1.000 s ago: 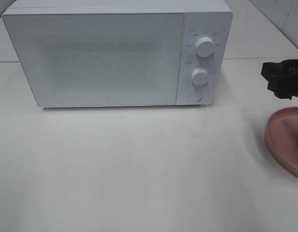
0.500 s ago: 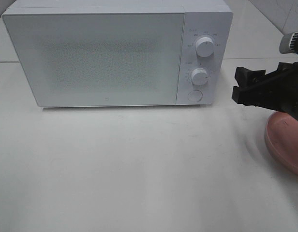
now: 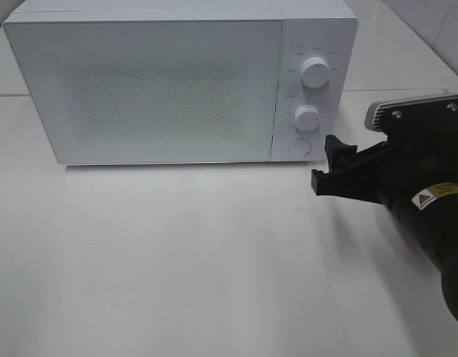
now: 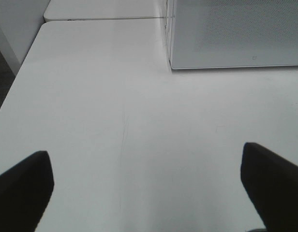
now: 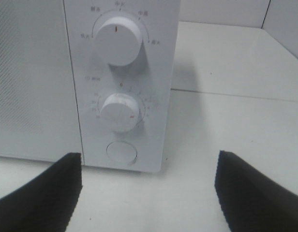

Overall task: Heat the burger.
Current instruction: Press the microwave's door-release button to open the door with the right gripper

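- Far left, seen by the left wrist camera only: left end effector (image 4: 145, 162), dark fingers (image 4: 23, 188) spread wide, nothing between them, hanging over the white desk (image 4: 115, 111).
- Beyond it: one lower front corner of the white microwave (image 4: 236, 34), standing on the desk.
- Left and centre of the high view: microwave door (image 3: 140, 89) shut, speckled front panel, interior hidden.
- Burger: not seen in any view; whereabouts cannot be told.
- Right of the door: narrow control strip with upper knob (image 3: 314, 72), lower knob (image 3: 307, 117) beneath it, round button (image 3: 299, 147) at the bottom.
- Just right of the round button, near it but apart: right end effector (image 3: 326, 162), black, open wide, gripping nothing, tips aimed at the lower part of the control strip.
- From the right wrist camera: both knobs and the button straight ahead, framed between two ribbed black fingers (image 5: 47, 193).
- Far right: right arm (image 3: 437, 245), black and bulky, grey-topped wrist block (image 3: 407, 108) above, small yellow warning label (image 3: 430, 195) on its side.
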Tool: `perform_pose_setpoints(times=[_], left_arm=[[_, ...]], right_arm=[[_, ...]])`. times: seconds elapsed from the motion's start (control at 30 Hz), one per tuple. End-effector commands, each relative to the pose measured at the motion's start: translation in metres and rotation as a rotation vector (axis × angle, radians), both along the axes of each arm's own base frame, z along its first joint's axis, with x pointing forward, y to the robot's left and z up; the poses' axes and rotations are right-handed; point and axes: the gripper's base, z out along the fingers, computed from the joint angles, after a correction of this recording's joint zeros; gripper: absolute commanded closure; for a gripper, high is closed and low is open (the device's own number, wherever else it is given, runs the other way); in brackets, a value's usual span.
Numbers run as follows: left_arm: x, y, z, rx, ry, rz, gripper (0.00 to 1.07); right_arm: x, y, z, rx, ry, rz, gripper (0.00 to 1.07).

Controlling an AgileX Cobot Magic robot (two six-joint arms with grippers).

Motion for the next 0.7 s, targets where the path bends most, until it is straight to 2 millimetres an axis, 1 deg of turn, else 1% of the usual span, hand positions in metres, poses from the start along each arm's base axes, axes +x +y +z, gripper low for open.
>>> perform_pose_setpoints(times=[0.03,0.07,0.13,0.33,0.57,0.63,0.67,0.7], left_arm=[[0.0,-0.001,0.0,-0.007,-0.006,-0.004,0.09],[0.0,-0.001,0.0,-0.007,-0.006,-0.004,0.09],[0.0,-0.001,0.0,-0.007,-0.006,-0.004,0.09],[0.0,-0.001,0.0,-0.007,-0.006,-0.004,0.09],[0.0,-0.001,0.0,-0.007,-0.006,-0.004,0.09],[0.0,-0.001,0.0,-0.007,-0.006,-0.004,0.09],[0.0,-0.001,0.0,-0.007,-0.006,-0.004,0.09],[0.0,-0.001,0.0,-0.007,-0.006,-0.004,0.09]], right_arm=[[0.0,0.005,-0.008,0.007,-0.025,-0.003,0.32],[0.0,0.005,-0.008,0.007,-0.025,-0.003,0.32],[0.0,0.006,-0.014,0.003,-0.016,-0.006,0.32],[0.001,0.006,-0.021,0.013,-0.001,-0.013,0.32],[0.001,0.006,-0.022,0.055,0.003,-0.022,0.32],[0.001,0.007,-0.022,0.137,0.007,-0.039,0.33],[0.001,0.007,-0.022,0.137,0.007,-0.039,0.33],[0.001,0.007,-0.022,0.205,0.011,-0.054,0.34]])
